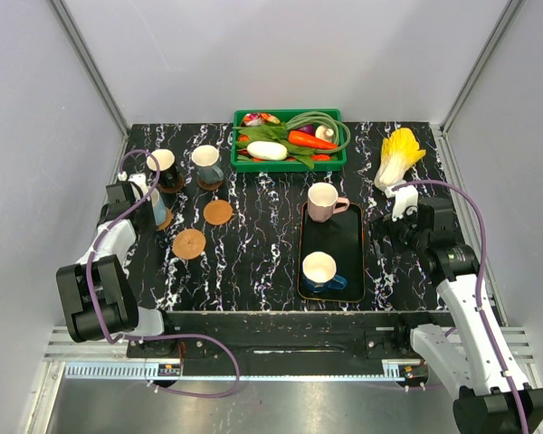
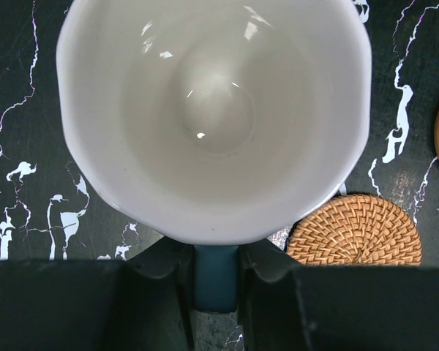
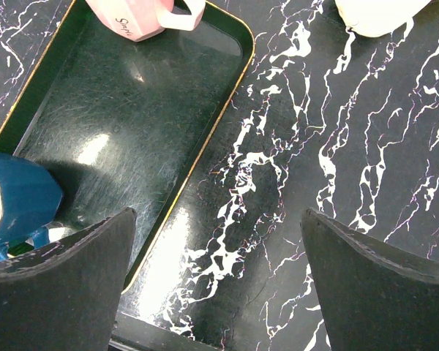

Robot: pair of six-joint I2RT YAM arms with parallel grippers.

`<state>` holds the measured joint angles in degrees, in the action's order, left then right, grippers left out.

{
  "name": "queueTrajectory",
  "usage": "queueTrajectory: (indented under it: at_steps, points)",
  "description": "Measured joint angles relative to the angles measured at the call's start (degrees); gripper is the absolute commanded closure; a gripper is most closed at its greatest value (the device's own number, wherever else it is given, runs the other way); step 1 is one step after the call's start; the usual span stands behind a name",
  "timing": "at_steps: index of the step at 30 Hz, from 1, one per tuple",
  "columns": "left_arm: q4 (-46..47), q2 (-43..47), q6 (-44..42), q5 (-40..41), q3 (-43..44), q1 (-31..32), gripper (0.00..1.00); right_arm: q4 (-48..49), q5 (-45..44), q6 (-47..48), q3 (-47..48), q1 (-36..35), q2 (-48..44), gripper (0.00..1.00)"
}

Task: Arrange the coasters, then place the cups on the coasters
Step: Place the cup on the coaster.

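Note:
My left gripper (image 2: 216, 257) is shut on the teal handle (image 2: 216, 278) of a cup (image 2: 216, 110) whose cream inside fills the left wrist view. A woven coaster (image 2: 355, 230) shows partly under that cup's right side. From above, this cup (image 1: 156, 204) is at the table's left, over a coaster edge (image 1: 166, 220). Two cups (image 1: 166, 169) (image 1: 206, 165) stand on coasters behind it. Two bare coasters (image 1: 218, 212) (image 1: 189, 243) lie to the right. A pink cup (image 1: 324, 201) and a blue cup (image 1: 321, 271) stand in the black tray (image 1: 348, 240). My right gripper (image 3: 219, 241) is open beside the tray.
A green basket (image 1: 290, 165) of vegetables stands at the back middle. A yellow-white cabbage (image 1: 398, 155) lies at the back right. The tray's gold-rimmed edge (image 3: 205, 146) runs just right of my right gripper's left finger (image 3: 66, 285).

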<state>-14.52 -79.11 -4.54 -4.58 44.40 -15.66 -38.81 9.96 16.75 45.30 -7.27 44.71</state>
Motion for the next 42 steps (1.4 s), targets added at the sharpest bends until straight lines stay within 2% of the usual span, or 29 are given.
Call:
queueTrajectory:
  at_steps: [28, 30, 42]
  points:
    - [0.0, 0.4, -0.4, 0.0, 0.0, 0.0, 0.75, 0.0, 0.0, 0.0, 0.0, 0.0, -0.3, 0.0]
    - [0.0, 0.4, -0.5, 0.0, 0.0, 0.0, 0.7, 0.0, 0.0, 0.0, 0.0, 0.0, -0.3, 0.0]
    - [0.1, 0.4, -1.1, 0.1, 0.0, 0.0, 0.69, 0.0, 0.0, 0.0, 0.0, 0.0, -0.5, 0.0]
